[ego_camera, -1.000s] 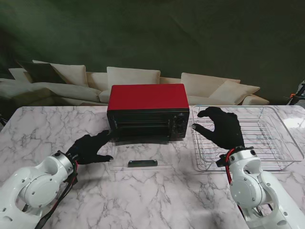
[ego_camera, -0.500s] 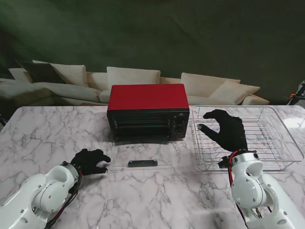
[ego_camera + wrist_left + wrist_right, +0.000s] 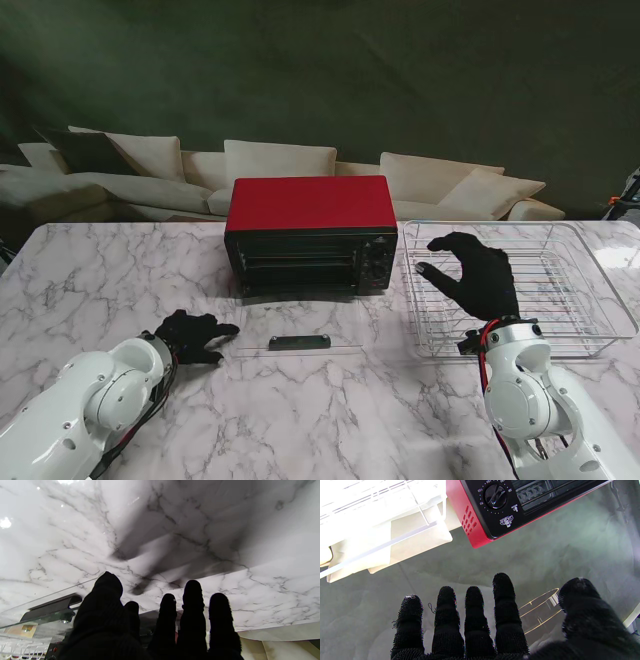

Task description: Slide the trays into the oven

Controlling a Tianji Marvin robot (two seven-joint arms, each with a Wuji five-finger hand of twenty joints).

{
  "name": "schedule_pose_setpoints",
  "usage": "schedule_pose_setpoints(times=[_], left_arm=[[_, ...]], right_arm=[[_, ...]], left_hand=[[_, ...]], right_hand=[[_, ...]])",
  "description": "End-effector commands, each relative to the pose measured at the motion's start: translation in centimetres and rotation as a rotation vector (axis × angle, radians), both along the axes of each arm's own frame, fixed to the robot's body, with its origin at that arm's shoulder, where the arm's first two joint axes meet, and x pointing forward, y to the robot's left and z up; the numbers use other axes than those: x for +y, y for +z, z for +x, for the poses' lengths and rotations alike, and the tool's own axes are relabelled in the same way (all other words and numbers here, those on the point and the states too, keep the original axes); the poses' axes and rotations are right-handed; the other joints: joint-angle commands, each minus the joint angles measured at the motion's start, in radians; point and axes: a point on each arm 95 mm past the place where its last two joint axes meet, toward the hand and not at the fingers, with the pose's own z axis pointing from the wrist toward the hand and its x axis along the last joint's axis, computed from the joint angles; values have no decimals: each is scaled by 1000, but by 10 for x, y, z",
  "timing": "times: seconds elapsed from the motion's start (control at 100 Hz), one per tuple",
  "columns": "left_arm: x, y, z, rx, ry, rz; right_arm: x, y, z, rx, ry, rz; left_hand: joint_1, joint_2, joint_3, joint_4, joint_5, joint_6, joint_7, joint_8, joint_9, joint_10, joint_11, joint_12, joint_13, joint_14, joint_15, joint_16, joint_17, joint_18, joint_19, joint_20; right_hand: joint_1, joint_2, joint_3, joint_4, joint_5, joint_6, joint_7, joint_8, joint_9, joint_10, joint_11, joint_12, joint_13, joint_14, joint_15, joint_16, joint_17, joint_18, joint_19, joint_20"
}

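Red oven (image 3: 311, 233) door lies open; left robot hand (image 3: 190, 336) and right robot hand (image 3: 475, 275) spread, holding nothing

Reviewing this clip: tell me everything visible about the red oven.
The oven is a small box with a glossy red top and sides and a black front. Its glass door lies folded down flat on the marble table, dark handle nearest to me. Rack slots show inside; the right wrist view shows a black dial with temperature marks. Neither hand touches it.
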Motion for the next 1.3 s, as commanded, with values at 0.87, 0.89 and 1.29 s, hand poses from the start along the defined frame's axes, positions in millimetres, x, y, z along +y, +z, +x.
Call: schedule_pose_setpoints(times=[0.87, 0.89, 1.29], left_arm=[[-20, -7, 10, 106, -14, -92], [-20, -6, 11, 104, -16, -96], [-26, 0, 11, 57, -21, -205]], right_arm=[[3, -6, 1, 24, 9, 1], [3, -6, 1, 24, 9, 1], [5, -7, 1, 30, 17, -3]], left_hand=[[-22, 121, -29, -7, -216, -69, -124, -277, 29, -52, 40, -13, 53, -17, 90, 66, 23, -26, 58, 60], [-23, 123, -30, -7, -216, -69, -124, -278, 27, -53, 39, -14, 53, -17, 91, 67, 22, -26, 58, 60], [-25, 133, -30, -8, -215, -93, -125, -282, 45, -70, 25, -50, 91, -14, 124, 69, 33, -22, 58, 50]], right_hand=[[-1, 10, 5, 6, -52, -28, 5, -27, -37, -9, 20, 4, -28, -27, -15, 4, -22, 7, -35, 16], [-1, 11, 5, 6, -52, -28, 5, -28, -37, -9, 20, 4, -28, -28, -15, 5, -22, 7, -35, 17], [0, 12, 2, 6, -53, -27, 3, -30, -38, -8, 18, 4, -29, -27, -16, 4, -22, 8, -41, 20]])
